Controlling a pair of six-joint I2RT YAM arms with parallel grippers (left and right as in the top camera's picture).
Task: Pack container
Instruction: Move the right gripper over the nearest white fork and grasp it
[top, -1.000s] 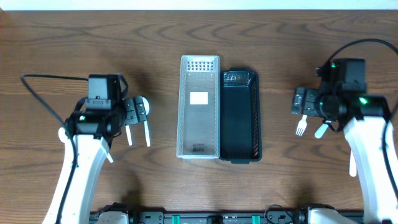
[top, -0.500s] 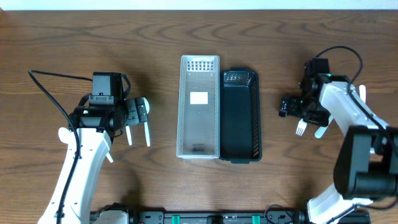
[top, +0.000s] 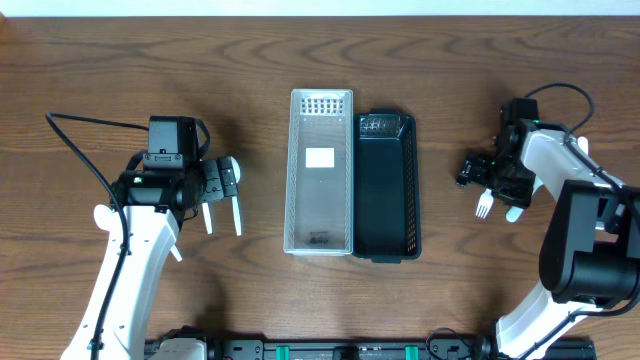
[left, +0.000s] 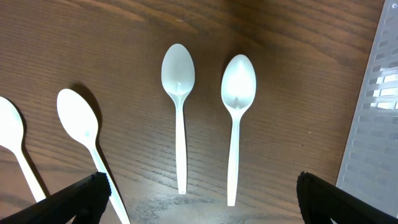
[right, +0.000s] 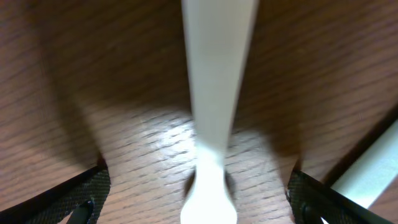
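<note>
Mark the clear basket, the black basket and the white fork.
clear basket (top: 320, 200): overhead view, bare floor below the label.
black basket (top: 385, 200): overhead view, middle of its floor.
white fork (top: 483, 208): overhead view, on the tines.

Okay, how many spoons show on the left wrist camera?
4. The centre-left spoon and centre-right spoon lie side by side; a third spoon sits further left; a fourth spoon is cut off at the edge. More may be hidden.

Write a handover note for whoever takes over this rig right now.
Left gripper: open, above four white plastic spoons on the brown wooden table.
Right gripper: open, straddling what looks like the white plastic fork handle.
Clear plastic tray and black plastic tray: side by side, no cutlery inside.
Done: nothing packed. Left: all cutlery.
</note>
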